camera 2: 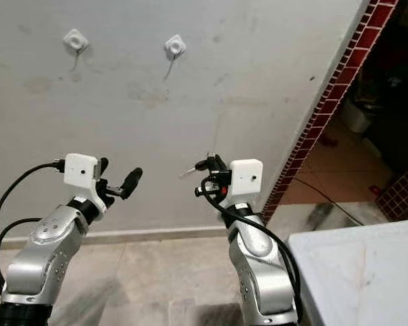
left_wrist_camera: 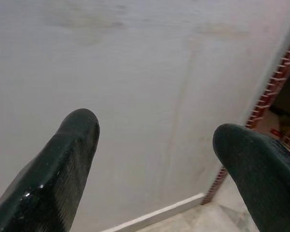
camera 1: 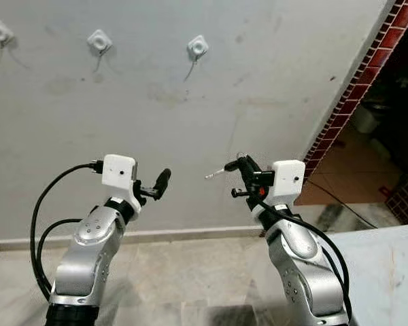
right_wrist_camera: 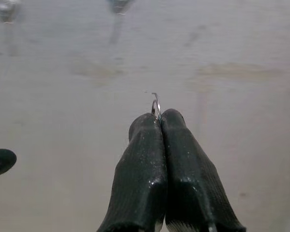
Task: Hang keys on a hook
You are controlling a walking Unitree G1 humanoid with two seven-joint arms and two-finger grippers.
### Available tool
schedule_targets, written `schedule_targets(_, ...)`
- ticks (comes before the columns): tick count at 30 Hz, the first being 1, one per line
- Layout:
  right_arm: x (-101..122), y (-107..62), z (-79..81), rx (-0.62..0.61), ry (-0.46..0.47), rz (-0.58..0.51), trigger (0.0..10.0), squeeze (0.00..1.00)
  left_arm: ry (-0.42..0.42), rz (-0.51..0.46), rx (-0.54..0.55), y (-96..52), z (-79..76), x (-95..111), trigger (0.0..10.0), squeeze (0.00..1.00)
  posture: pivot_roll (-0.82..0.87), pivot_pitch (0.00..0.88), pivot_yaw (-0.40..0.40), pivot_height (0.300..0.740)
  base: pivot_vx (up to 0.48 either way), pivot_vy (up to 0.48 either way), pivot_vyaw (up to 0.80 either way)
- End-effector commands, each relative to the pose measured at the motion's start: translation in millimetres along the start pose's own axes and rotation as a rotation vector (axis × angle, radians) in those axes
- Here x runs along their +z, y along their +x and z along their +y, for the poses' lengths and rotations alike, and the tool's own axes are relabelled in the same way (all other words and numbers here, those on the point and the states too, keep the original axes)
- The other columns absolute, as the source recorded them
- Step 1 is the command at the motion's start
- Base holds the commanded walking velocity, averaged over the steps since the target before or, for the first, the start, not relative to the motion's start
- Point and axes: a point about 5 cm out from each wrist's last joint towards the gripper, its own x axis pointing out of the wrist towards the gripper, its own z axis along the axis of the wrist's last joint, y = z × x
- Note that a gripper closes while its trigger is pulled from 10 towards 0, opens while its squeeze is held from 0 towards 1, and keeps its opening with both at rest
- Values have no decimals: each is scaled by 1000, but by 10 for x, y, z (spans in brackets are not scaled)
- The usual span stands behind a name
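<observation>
— Both silver arms are up in front of me. What's in the right one?

— My right gripper [camera 1: 239, 165] has its fingers [right_wrist_camera: 150, 159] pressed tight together on the keys [camera 1: 217, 173]. From the wrist all I get is a sliver of metal ring poking out past the tips; the rest is buried between the pads. From the head, one thin blade sticks out toward my other hand.

— And the left?

— My left gripper [camera 1: 155, 187] is spread wide with nothing between the fingers, a little lower than the right and well apart from it.

— Where are the hooks?

— High above both hands on the grey wall [camera 1: 272, 81]: three white hooks [camera 1: 198, 46], the leftmost cut by the frame edge. Their prongs are too small to make out.

— The room?

— Stained plaster, pale baseboard [camera 1: 183, 234], marbled tile floor [camera 1: 190, 278]. Beyond my right hand, a red-tiled edge [camera 1: 350, 95] opens onto a dim space.
</observation>
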Motion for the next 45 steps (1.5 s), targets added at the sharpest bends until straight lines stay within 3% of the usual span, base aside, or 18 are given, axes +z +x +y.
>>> schedule_targets(1,34,-13,-49,-27,0,-16,10000,0,-3,3,-42,10,-99,14,10000,0,126,0,-72,740,428,0,0)
schedule_targets(25,-28,13,-12,-2,0,2,10000,0,10,24,-14,-58,-39,-3,10000,0,151,0,-81,740,413,0,0)
schedule_targets(31,-39,-13,-9,4,-4,4,10000,0,89,7,5,-100,-28,0,10000,0,149,0,-80,740,0,0,0)
schedule_targets(42,-19,9,16,15,-19,-9,10000,0,35,21,38,-82,-48,-29,10000,0,145,0,-78,740,0,0,577)
schedule_targets(45,-25,-3,3,7,-18,-6,10000,0,63,9,20,-59,-76,0,10000,0,143,0,-76,740,0,0,800)
